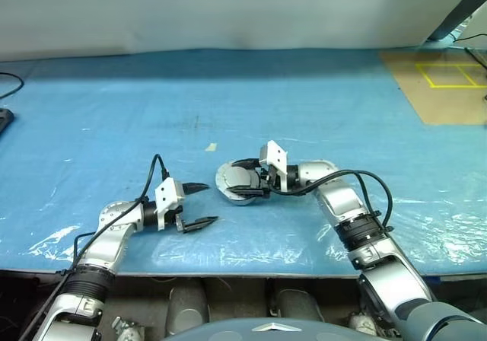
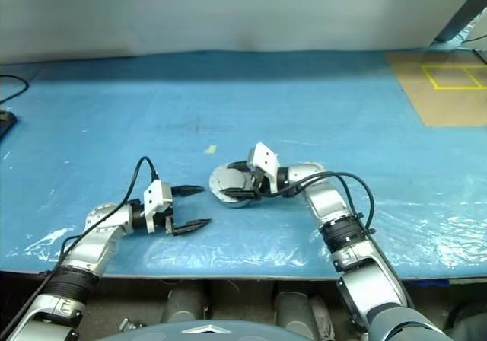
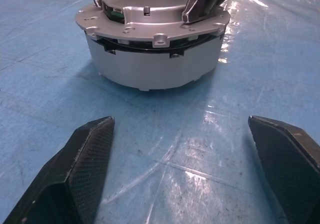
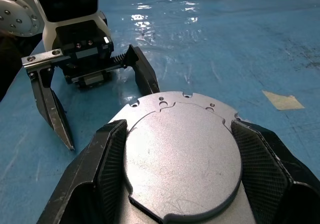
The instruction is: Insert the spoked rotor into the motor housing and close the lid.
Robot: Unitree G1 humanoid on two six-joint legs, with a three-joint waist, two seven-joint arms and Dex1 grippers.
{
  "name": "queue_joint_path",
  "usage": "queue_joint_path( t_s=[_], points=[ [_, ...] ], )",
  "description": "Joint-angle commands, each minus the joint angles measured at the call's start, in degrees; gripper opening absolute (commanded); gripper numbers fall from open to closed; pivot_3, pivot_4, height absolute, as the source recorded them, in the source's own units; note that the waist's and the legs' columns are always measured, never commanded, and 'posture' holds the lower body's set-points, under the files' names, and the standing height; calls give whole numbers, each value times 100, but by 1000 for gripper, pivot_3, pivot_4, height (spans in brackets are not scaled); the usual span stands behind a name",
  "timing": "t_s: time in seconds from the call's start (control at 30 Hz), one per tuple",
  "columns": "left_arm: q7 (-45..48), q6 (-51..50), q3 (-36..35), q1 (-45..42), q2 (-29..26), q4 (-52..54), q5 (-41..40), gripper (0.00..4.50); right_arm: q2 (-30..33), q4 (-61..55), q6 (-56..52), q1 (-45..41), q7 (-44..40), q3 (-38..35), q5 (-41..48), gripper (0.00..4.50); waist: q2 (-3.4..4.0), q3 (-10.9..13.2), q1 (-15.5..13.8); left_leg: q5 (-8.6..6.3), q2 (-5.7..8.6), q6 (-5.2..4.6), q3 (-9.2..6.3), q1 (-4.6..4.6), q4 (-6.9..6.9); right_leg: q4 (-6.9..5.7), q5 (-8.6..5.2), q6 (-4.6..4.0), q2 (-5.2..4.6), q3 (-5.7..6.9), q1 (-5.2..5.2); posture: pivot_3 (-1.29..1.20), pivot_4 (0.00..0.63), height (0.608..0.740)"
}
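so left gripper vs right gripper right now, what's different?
The left gripper is open with nothing between its fingers, short of the motor housing; the right gripper has a finger on each side of the closed lid. The left gripper points toward the housing from its left; the right gripper reaches in from the opposite side. Both have two black fingers and sit low over the blue table.

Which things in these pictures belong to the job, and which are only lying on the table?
Job:
- motor housing, held just above the table
- lid, closed on it
- right gripper, jaws astride the lid
- left gripper, open, apart

Lying about:
- scrap of tape
- yellow marked board
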State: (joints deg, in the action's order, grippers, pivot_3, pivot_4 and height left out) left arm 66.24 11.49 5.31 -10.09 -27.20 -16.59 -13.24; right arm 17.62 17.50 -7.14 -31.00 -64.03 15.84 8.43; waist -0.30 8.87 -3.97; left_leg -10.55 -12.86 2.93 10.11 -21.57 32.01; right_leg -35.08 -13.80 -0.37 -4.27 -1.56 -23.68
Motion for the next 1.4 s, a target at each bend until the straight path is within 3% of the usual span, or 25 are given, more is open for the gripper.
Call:
queue_joint_path(
  t_s=[0.03, 0.97, 1.4],
  points=[
    [67, 181, -36, -33, -60, -69, -33, 4500, 117, -94, -40, -97, -55, -108, 71, 2987, 0, 0, -1, 0, 0, 0, 0, 0, 4, -3, 0, 0, 0, 0, 0, 0, 150, 740],
    [42, 349, -26, 18, 3, -232, -28, 4500, 314, 243, 143, -322, -42, 98, -300, 2987, -1, 1, 2, 0, -1, -1, -2, 0, 26, -33, -1, -2, -1, -4, -5, 0, 150, 740],
    [-53, 26, 17, 62, -31, 232, -69, 4500, 454, 331, 69, -338, 59, 197, -418, 2987, -2, 1, 0, 0, -1, -1, -2, 0, 29, -36, -1, -2, -1, -5, -5, 0, 150, 740]
  ],
)
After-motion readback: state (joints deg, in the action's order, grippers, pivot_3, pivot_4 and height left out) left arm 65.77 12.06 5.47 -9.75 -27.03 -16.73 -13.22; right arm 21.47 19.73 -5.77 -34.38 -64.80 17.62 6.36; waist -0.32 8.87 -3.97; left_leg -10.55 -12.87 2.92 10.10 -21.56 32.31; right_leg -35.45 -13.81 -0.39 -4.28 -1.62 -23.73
